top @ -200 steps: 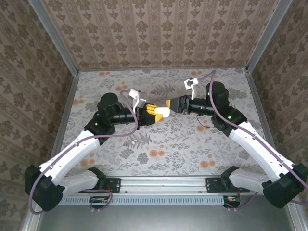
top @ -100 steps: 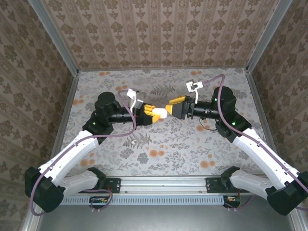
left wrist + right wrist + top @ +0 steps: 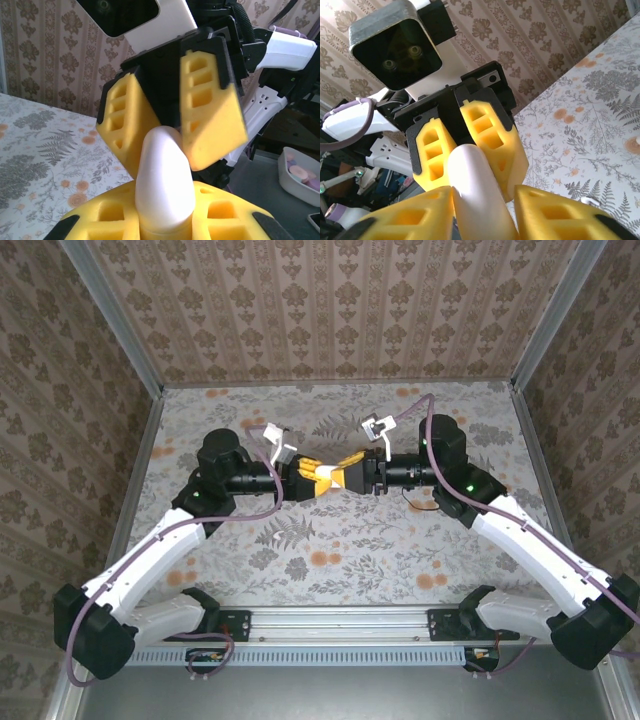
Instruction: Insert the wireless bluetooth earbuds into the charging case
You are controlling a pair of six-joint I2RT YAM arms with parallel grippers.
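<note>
Charging case pinched between both grippers above mid-table.

Top view: the left gripper reaches in from 9 o'clock, clamped tight on the white charging case. The right gripper meets it from 3 o'clock, over the floral table, with patterned walls at 9, 12 and 3. Left wrist view: the right gripper's foam pads sit narrowly on the case's rounded tip. On so smooth a curve they could squeeze it out, or opposed pulls could twist it loose and drop it. Right wrist view: both foam pads touch the case; whether earbuds sit inside cannot be told.
</note>
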